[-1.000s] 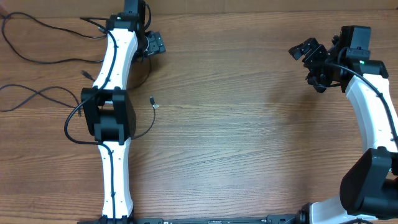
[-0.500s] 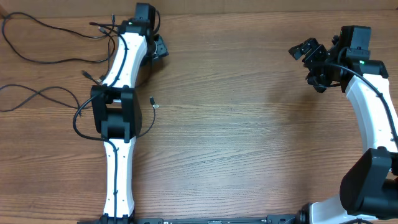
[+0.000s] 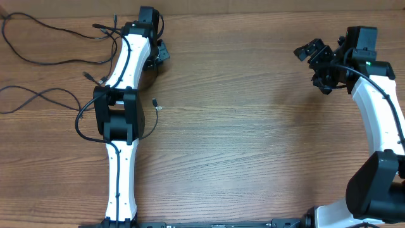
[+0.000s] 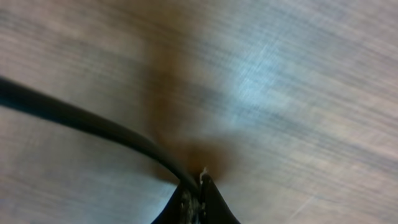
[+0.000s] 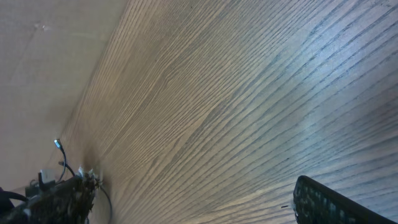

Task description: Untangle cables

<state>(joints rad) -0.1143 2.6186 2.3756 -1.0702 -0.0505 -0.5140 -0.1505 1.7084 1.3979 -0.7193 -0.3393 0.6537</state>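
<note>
Black cables (image 3: 88, 76) sprawl beside our left arm (image 3: 120, 114); our left tool (image 4: 199, 190) has just clamped one cable (image 4: 81, 118), so we can start pulling. Right tool (image 3: 311, 52) stays spread wide, far from that arm.

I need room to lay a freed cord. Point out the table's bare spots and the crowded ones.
Bare: the wide stretch of table between the left arm and right arm. Crowded: the far left corner, where the cables sprawl around the left arm.

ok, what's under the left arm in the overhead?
Thin black cables run in from the left and vanish beneath the left arm; one silver-tipped plug shows on its right. Their crossings underneath are covered.
</note>
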